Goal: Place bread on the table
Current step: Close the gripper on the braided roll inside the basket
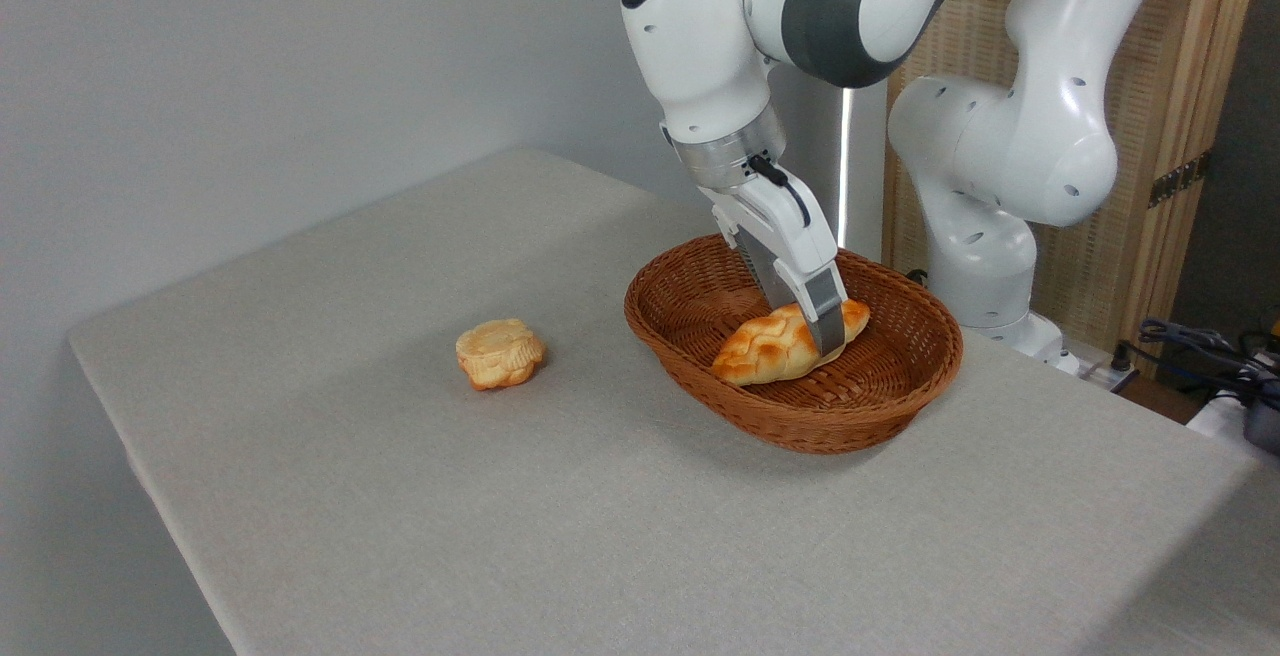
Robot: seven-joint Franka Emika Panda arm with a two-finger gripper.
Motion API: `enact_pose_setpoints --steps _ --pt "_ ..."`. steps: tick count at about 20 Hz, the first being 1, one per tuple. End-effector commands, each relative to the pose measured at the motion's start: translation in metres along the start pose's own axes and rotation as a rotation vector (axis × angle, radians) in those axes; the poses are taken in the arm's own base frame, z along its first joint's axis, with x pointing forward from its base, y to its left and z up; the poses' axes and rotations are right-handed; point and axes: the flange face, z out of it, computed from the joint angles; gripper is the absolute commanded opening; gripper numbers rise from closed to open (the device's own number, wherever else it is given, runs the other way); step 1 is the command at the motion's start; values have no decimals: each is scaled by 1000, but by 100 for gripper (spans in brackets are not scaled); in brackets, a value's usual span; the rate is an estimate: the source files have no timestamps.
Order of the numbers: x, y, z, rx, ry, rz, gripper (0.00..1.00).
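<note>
The bread (770, 344), a golden braided loaf, lies lengthwise inside the brown wicker basket (800, 421), its right end tipped slightly up and a strip of pale underside showing. My gripper (803, 328) reaches down into the basket and straddles the loaf near its right end. The near finger (826, 321) is at the loaf's front side, and the far finger is partly hidden behind it. The jaws are wide open around the bread. The table (500, 516), covered in light grey-beige cloth, carries the basket at its right rear.
A small round ruffled pastry (499, 353) sits on the cloth left of the basket. The robot's white base (985, 266) stands behind the basket. Cables (1200, 346) lie off the table's right edge, and a grey wall runs along the left.
</note>
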Motion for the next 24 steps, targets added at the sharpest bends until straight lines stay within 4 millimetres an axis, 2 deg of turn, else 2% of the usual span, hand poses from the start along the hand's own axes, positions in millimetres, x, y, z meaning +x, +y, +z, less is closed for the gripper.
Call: enact_pose_setpoints --steps 1,14,17,20,22,24 --pt "-1 1 3 11 -8 19 100" --pt "0 2 20 1 -17 22 100" --pt "1 2 23 2 -14 22 86" --pt "1 1 22 9 -8 22 55" --pt "1 1 21 14 -6 23 44" --pt "2 0 20 18 -1 22 38"
